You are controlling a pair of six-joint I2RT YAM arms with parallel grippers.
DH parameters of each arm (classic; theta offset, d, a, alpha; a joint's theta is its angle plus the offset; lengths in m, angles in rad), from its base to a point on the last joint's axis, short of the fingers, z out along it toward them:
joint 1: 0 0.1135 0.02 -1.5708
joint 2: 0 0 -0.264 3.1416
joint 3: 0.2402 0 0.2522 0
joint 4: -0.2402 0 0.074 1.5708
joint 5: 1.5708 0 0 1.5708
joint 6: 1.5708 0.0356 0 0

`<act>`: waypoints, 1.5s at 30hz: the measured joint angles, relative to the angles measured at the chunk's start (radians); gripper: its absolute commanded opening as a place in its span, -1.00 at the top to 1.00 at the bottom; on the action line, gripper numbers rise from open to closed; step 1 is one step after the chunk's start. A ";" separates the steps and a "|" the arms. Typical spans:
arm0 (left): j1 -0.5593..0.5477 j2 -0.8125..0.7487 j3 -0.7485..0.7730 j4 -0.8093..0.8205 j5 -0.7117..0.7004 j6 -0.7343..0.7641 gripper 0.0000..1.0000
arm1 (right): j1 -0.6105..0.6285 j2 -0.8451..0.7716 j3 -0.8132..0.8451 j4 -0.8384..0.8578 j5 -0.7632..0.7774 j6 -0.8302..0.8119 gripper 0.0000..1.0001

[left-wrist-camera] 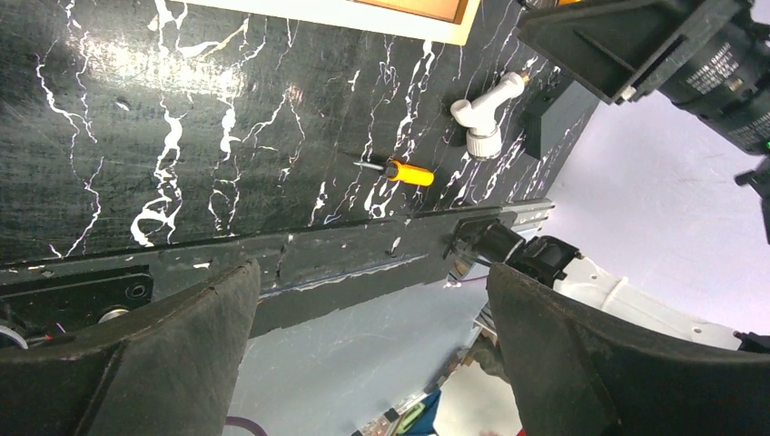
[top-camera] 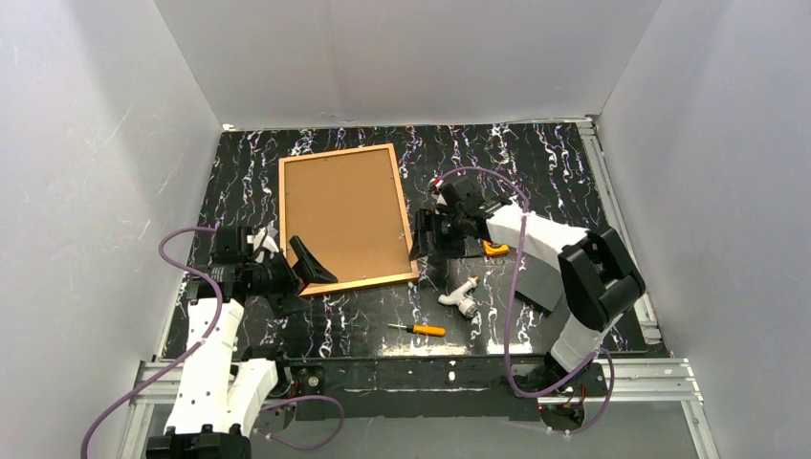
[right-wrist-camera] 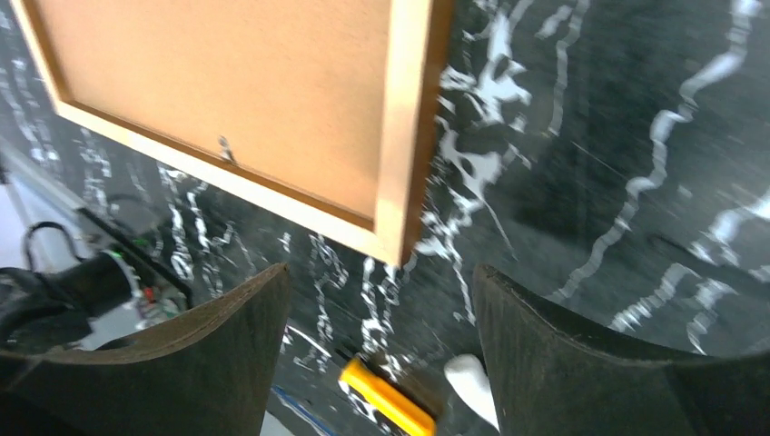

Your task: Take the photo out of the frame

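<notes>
Left gripper [top-camera: 311, 277]: jaws spread wide and holding nothing. It sits low by the frame's near left corner. In the overhead view one dark finger [top-camera: 314, 258] lies across that corner; I cannot tell whether it touches. In the wrist view its fingers [left-wrist-camera: 163, 363] bracket only the table's near edge.

The frame [top-camera: 346, 218] lies flat on the black marbled table [top-camera: 536, 163], between the two grippers and extending away beyond both. Its tan backing board faces up, bordered by thin light-tan wood. The long axis runs from the near side toward the back wall, with the far end canted a little to the left. One short side faces the arms. The photo cannot be seen in any view.

An orange-handled screwdriver [top-camera: 421, 329] lies well nearer the arms than the frame's near right corner, apart from both grippers.

Right gripper [top-camera: 427, 251]: jaws apart and empty, just beside the frame's right long edge near its near end. In its wrist view the frame's near right corner [right-wrist-camera: 399, 241] is ahead of the gap between the two fingers [right-wrist-camera: 590, 363], not within it. Contact is not evident.

A white plastic fitting [top-camera: 461, 296] lies just nearside of this gripper, beside the screwdriver.
</notes>
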 measured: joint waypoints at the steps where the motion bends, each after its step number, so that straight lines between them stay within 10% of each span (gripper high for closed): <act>1: 0.000 0.004 0.000 0.001 0.003 0.001 -0.94 | 0.000 -0.020 0.009 -0.048 0.033 -0.035 -0.59; 7: -0.002 0.048 0.000 0.017 0.025 0.005 -0.96 | 0.053 -0.172 -0.003 -0.203 0.172 -0.190 -0.56; 18: -0.069 0.149 -0.069 0.114 0.085 -0.028 -0.96 | 0.572 -0.236 -0.116 -0.232 0.376 -0.331 -0.47; 31: -0.224 0.171 -0.087 0.164 0.048 -0.090 -0.95 | 0.641 -0.102 -0.156 -0.247 0.525 -0.377 -0.13; 45: -0.225 -0.012 -0.137 0.192 -0.061 -0.192 -0.90 | 0.650 -0.087 -0.150 -0.168 0.532 -0.278 0.97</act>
